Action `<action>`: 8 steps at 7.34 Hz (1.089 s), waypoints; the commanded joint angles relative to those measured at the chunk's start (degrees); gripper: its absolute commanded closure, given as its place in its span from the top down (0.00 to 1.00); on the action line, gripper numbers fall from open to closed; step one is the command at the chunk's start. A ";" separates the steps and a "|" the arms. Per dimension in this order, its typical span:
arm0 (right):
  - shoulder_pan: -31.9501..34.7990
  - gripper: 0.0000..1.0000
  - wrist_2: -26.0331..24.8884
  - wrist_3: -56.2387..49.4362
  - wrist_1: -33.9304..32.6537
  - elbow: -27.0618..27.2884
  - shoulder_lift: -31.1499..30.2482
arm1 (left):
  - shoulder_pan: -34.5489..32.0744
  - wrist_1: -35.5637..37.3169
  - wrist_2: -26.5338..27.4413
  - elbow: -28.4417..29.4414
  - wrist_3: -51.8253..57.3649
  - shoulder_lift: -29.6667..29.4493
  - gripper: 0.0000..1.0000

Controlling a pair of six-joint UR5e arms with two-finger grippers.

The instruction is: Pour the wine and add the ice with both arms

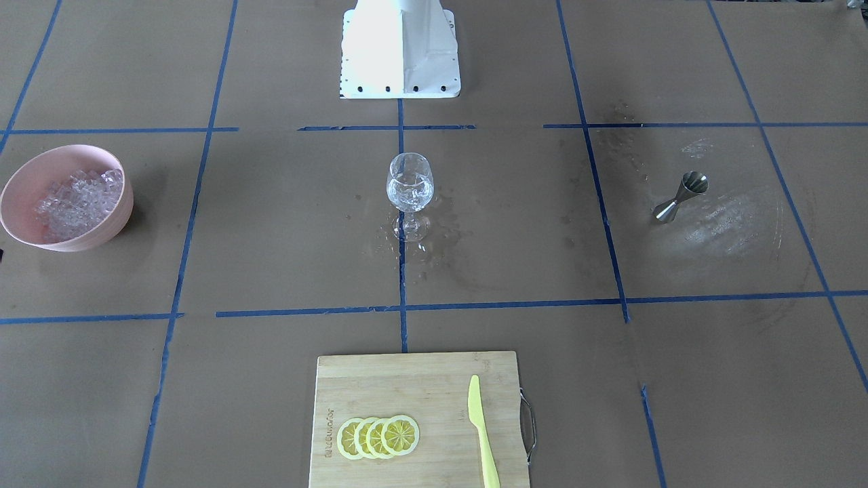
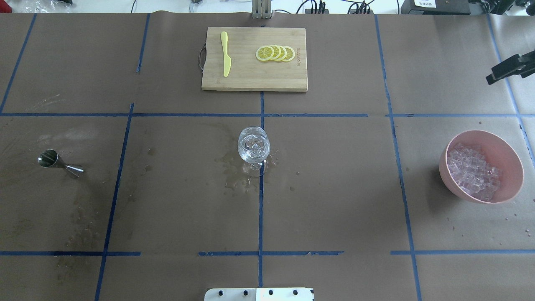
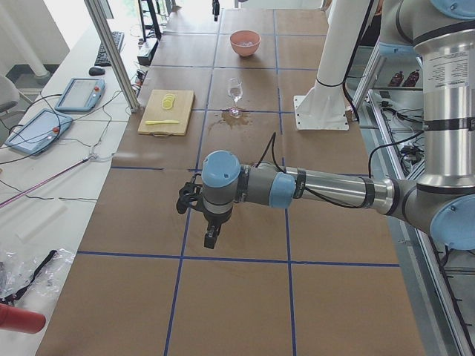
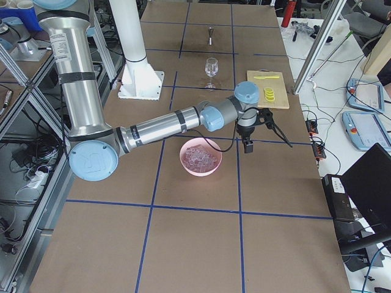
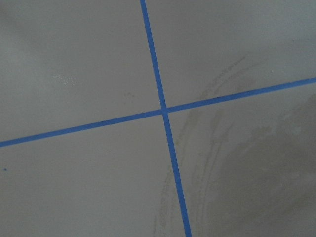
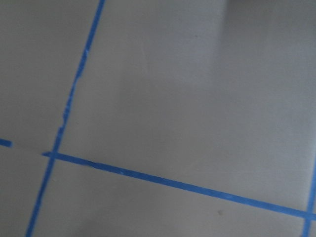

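A wine glass (image 1: 409, 186) stands at the table's middle, also in the overhead view (image 2: 253, 144). It holds a few ice chunks and some clear wine. More ice (image 2: 472, 172) fills a pink bowl (image 2: 508, 165) on the robot's right, but at the left in the front-facing view (image 1: 20, 203). My left gripper (image 3: 211, 239) hangs over bare table far from the glass and shows only in the exterior left view. My right gripper (image 4: 247, 146) hangs just beyond the bowl (image 4: 211, 168) and shows in both exterior views and the overhead view. I cannot tell whether either is open or shut.
A steel jigger (image 2: 58, 162) lies on its side at the robot's left. A wooden cutting board (image 2: 250, 77) at the far edge carries lemon slices (image 2: 275, 53) and a yellow knife (image 2: 225, 54). Wet spots (image 2: 234, 175) surround the glass foot. The white pedestal (image 1: 400, 47) stands behind.
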 commanded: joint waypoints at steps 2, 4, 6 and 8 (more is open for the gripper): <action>4.46 1.00 0.36 -20.68 -9.91 -5.82 -0.99 | 1.57 -0.27 -0.09 1.07 -0.10 1.28 1.00; 6.83 1.00 1.32 -20.70 -10.87 -5.92 -0.74 | 1.93 0.34 0.44 4.07 -0.09 -1.00 1.00; 6.84 1.00 1.86 -19.56 -11.15 -6.35 -1.78 | 1.75 0.25 0.36 3.11 -0.01 -1.26 1.00; 6.93 1.00 3.44 -19.64 -10.36 -5.57 -4.15 | 1.75 0.25 0.44 2.05 -0.18 -1.18 1.00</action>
